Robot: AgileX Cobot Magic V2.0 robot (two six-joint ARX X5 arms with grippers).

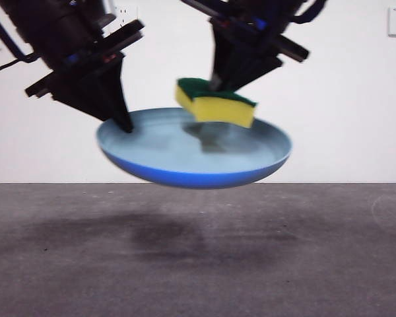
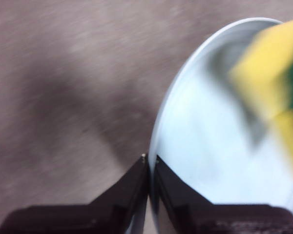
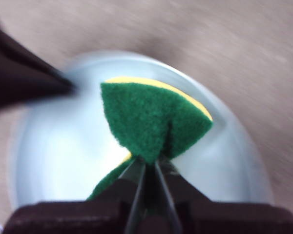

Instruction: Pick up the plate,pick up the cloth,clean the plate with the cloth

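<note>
Left gripper [image 2: 149, 168] pinches the plate [image 1: 185, 148] rim, holding it aloft; right gripper [image 3: 150, 168] clamps the sponge [image 1: 214, 102] above it for wiping.

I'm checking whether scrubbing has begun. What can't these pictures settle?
- Front view: a gap shows under the sponge, but blur hides whether it touches the plate.
- Left wrist view: sponge smeared and cut off by the edge.
- Right wrist view: sponge covers the plate's centre; right claw.

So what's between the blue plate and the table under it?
Nothing. In the front view the plate, clamped at its rim by the left gripper, hangs in the air, with only its shadow on the grey table below.
</note>
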